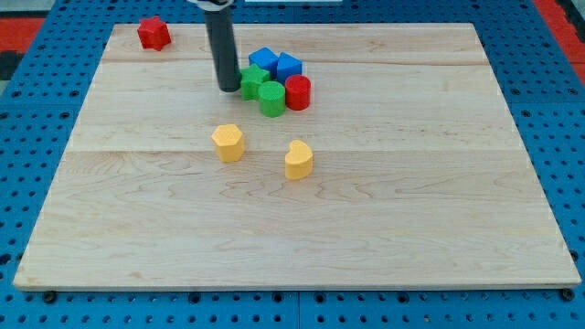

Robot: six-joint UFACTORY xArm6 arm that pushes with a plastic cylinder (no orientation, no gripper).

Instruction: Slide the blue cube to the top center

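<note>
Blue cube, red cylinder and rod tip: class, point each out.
blue cube [289, 65], camera view, top face.
red cylinder [298, 92], camera view, side wall.
my tip [228, 89], camera view, rod's lower end, left of the green blocks.

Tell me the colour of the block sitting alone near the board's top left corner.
Red: the lone star-like block at the view's top left, seen in the camera view.

The pale wooden board [366, 228] shows light tan grain in long planks, and it lies on a bright blue perforated surface [37, 110] dotted with dark holes. The straight rod [220, 50] is dark grey to black. Two blue blocks [274, 62], two green blocks [262, 90] and a red cylinder [298, 92] sit clustered; a red block [154, 33], a yellow hexagonal block [228, 143] and a yellow heart-shaped block [298, 160] lie apart.
</note>
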